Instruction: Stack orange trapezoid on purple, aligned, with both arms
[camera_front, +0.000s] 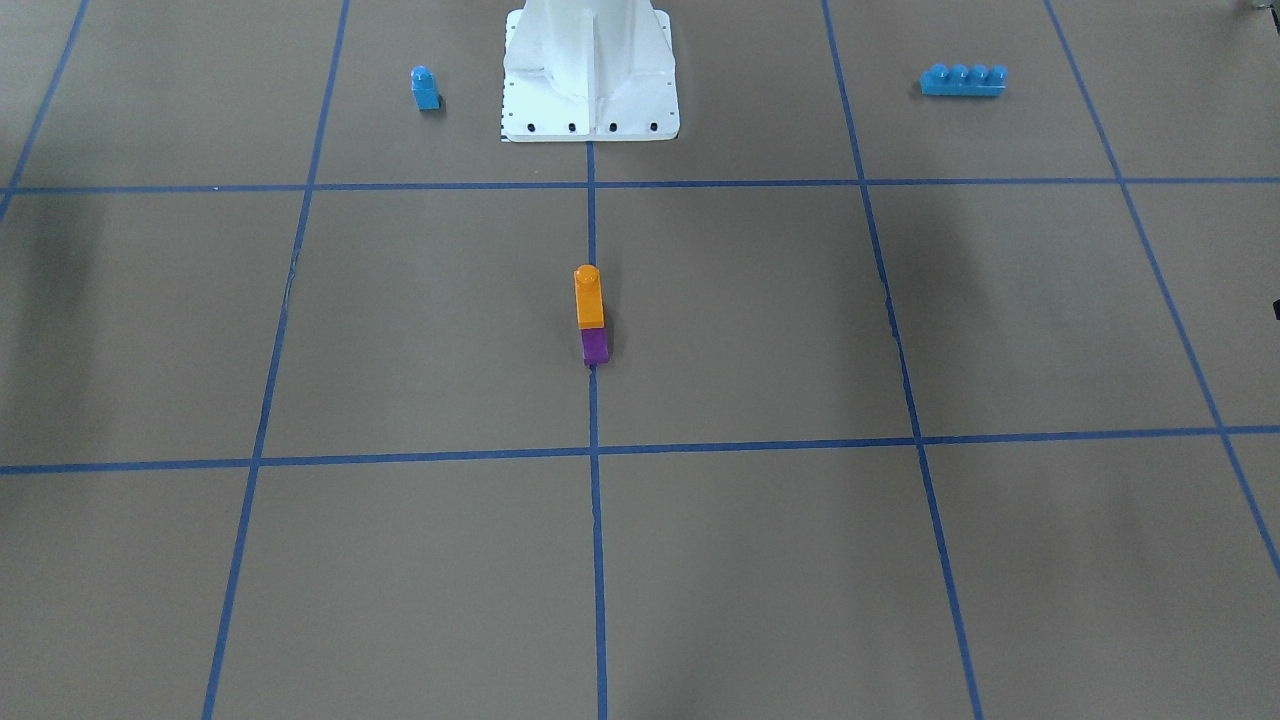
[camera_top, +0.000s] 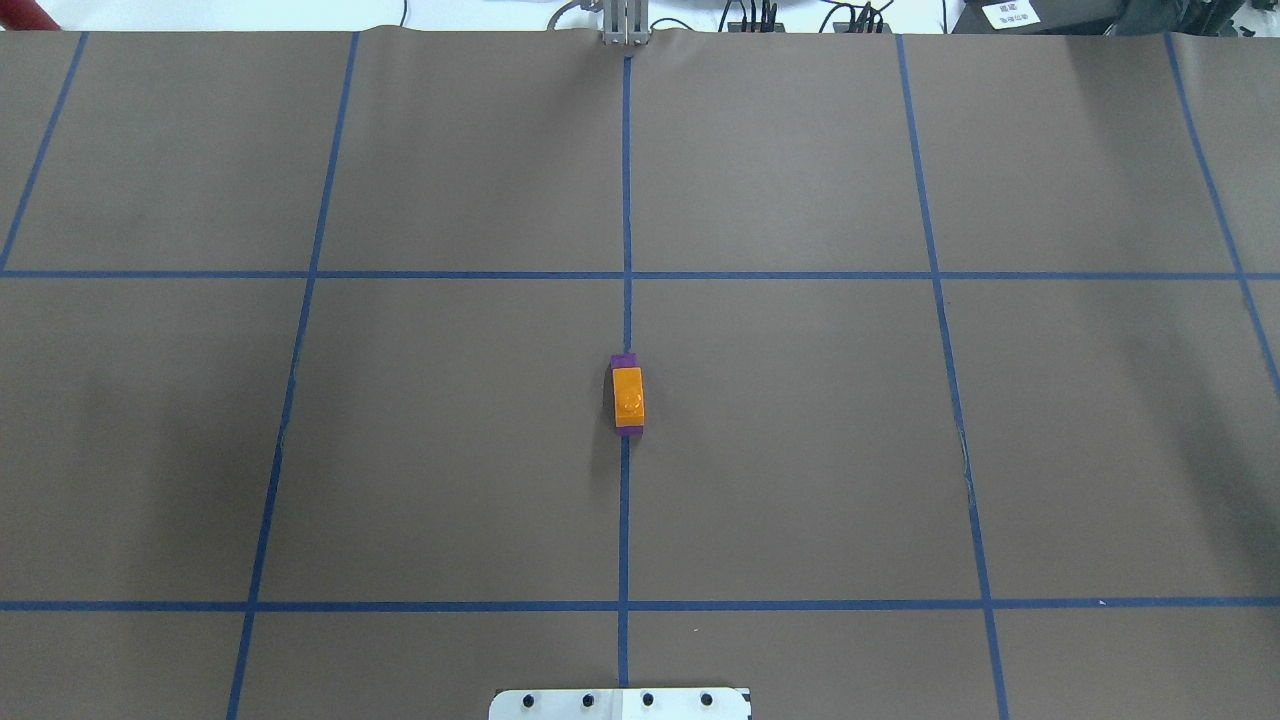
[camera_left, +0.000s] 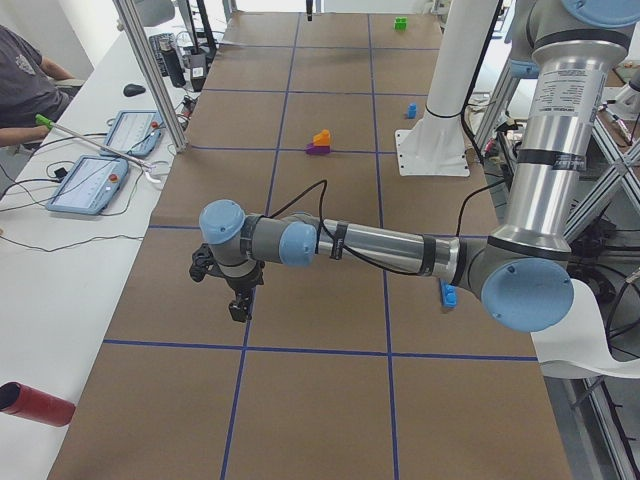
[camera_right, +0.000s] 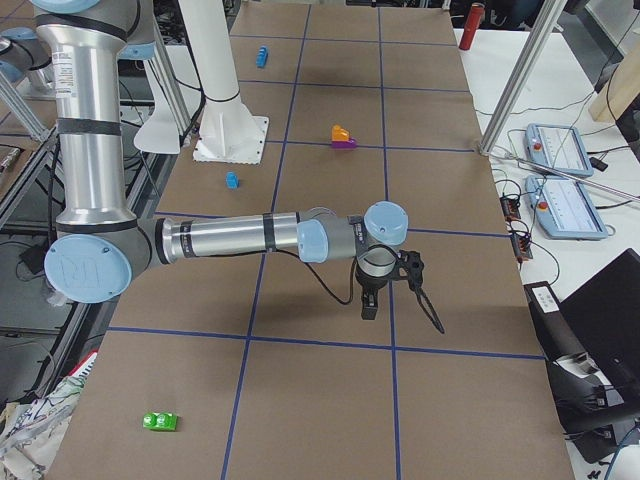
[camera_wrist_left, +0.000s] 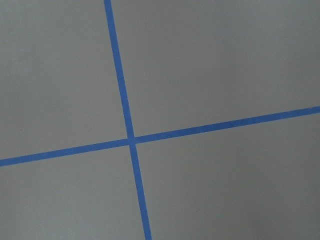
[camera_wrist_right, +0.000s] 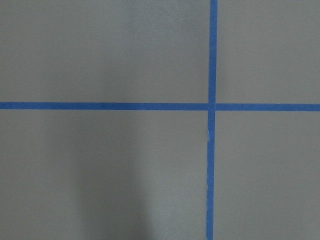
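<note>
The orange trapezoid (camera_front: 589, 297) sits on top of the purple block (camera_front: 594, 346) at the table's middle, on the centre tape line. From overhead the orange trapezoid (camera_top: 628, 397) covers most of the purple block (camera_top: 625, 361), whose edges show at both ends. No gripper touches them. The left gripper (camera_left: 240, 305) hangs over the table far from the stack and shows only in the exterior left view. The right gripper (camera_right: 368, 305) shows in the exterior right view and at the top edge of the exterior left view, also far from the stack. I cannot tell whether either is open or shut. Both wrist views show only bare table and tape lines.
A small blue single-stud block (camera_front: 425, 88) and a long blue four-stud brick (camera_front: 962, 80) lie on either side of the white robot base (camera_front: 590, 70). A green block (camera_right: 159, 421) lies at the right end. A red cylinder (camera_left: 35, 404) and control tablets (camera_left: 90, 185) lie on the side bench.
</note>
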